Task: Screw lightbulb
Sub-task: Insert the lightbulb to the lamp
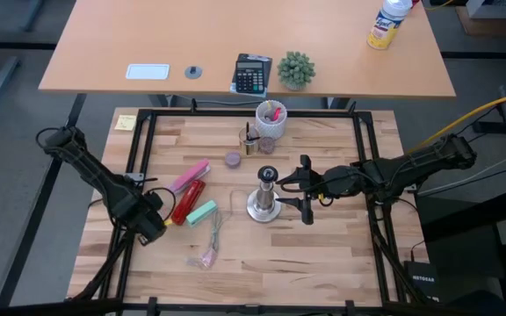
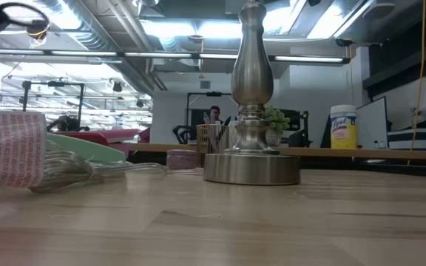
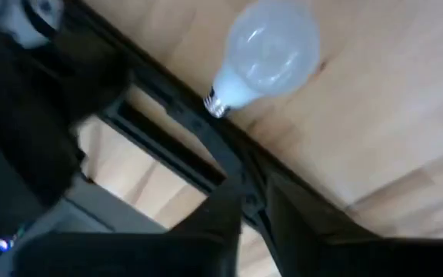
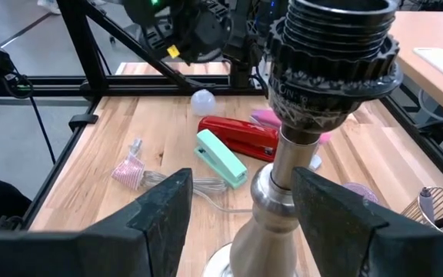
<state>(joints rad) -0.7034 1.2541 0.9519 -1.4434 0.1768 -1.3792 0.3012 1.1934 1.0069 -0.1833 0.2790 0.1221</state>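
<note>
The frosted-white lightbulb [image 3: 268, 48] lies on its side on the wooden table, its silvery screw base [image 3: 215, 100] toward a black frame rail. It also shows in the right wrist view [image 4: 203, 100], beyond the red stapler. My left gripper [image 1: 150, 219] is at the table's left, just above and beside the bulb, nearly closed and empty. The silvery socket stand [image 1: 264, 198] stands upright on its round base at the table's middle. My right gripper [image 1: 303, 189] is open, level, just right of the stand. Its fingers [image 4: 164, 215] stop just short of the stem [image 4: 283, 173].
A red stapler [image 1: 188, 202], a pink block [image 1: 190, 175] and a mint stapler [image 1: 202, 213] lie between the bulb and the stand. A clear cable with a pink bundle [image 1: 207, 254] lies nearer. A white cup of pens [image 1: 271, 118] stands at the far edge. Black frame rails [image 1: 139, 149] border the table.
</note>
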